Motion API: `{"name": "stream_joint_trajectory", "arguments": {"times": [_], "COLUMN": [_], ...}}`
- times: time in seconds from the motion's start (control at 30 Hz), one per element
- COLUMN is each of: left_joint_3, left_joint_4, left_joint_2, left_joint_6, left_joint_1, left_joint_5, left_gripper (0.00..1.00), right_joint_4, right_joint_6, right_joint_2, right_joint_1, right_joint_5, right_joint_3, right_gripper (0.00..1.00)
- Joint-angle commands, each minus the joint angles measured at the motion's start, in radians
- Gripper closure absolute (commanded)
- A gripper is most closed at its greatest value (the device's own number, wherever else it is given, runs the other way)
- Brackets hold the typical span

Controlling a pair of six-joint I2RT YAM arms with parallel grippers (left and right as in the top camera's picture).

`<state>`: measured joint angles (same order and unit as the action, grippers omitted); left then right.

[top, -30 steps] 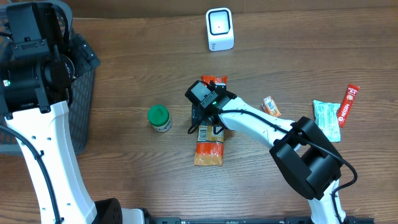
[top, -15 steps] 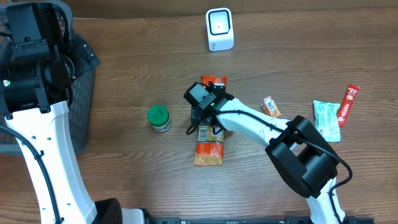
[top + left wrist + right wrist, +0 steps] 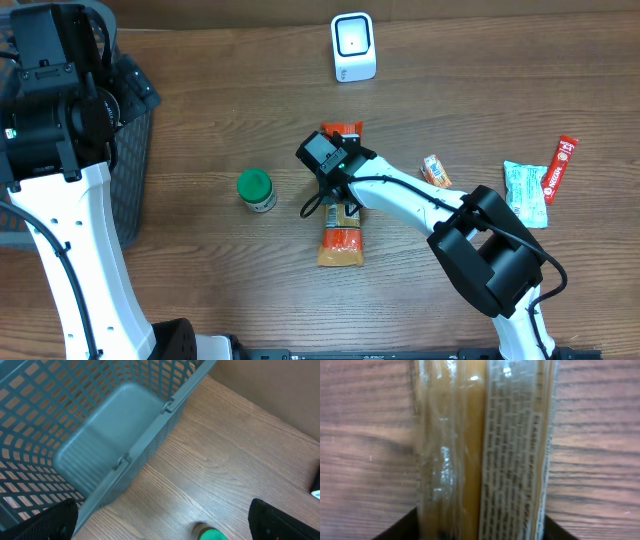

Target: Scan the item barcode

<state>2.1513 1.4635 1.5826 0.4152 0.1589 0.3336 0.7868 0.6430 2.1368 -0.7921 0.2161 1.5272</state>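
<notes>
**Two arms, one orange packet**

Right end effector (image 3: pixel 335 198) is down over the orange snack packet (image 3: pixel 341 240), which lies flat mid-desk (image 3: pixel 200 110), well short of the white scanner (image 3: pixel 353 47). Fingers (image 3: pixel 402 531) sit right at both long edges, but I can't tell if they're actually clamping. Left end effector (image 3: pixel 167 522) hangs fully released beside the grey basket (image 3: pixel 100 450).

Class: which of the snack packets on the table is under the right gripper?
The long orange packet mid-table, under the right gripper; the small orange packet, green packet and red packet lie apart.
</notes>
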Motion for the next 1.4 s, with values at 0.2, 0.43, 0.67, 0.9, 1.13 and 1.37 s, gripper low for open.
{"name": "stream_joint_trajectory", "arguments": {"times": [0.2, 0.43, 0.67, 0.9, 1.13, 1.37], "left_joint_3": [0.011, 0.011, 0.011, 0.011, 0.011, 0.011], "left_joint_4": [-0.001, -0.001, -0.001, -0.001, -0.001, -0.001], "left_joint_2": [0.007, 0.007, 0.007, 0.007, 0.007, 0.007], "left_joint_6": [-0.009, -0.009, -0.009, -0.009, -0.009, -0.009], "left_joint_1": [0.004, 0.004, 0.004, 0.004, 0.004, 0.004], "left_joint_5": [0.013, 0.013, 0.013, 0.013, 0.013, 0.013], "left_gripper": [0.0, 0.0, 0.0, 0.0, 0.0, 0.0], "right_joint_4": [0.129, 0.304, 0.294, 0.29, 0.277, 0.285], "right_joint_6": [-0.507, -0.734, -0.718, -0.718, -0.719, -0.719], "right_joint_2": [0.029, 0.029, 0.029, 0.029, 0.029, 0.029], "right_joint_1": [-0.032, -0.025, -0.013, -0.013, -0.013, -0.011], "right_joint_5": [-0.061, -0.039, -0.094, -0.196, -0.197, -0.196], "right_joint_3": [0.092, 0.091, 0.09, 0.053, 0.025, 0.058], "right_gripper": [0.46, 0.42, 0.2, 0.23, 0.26, 0.25]}}
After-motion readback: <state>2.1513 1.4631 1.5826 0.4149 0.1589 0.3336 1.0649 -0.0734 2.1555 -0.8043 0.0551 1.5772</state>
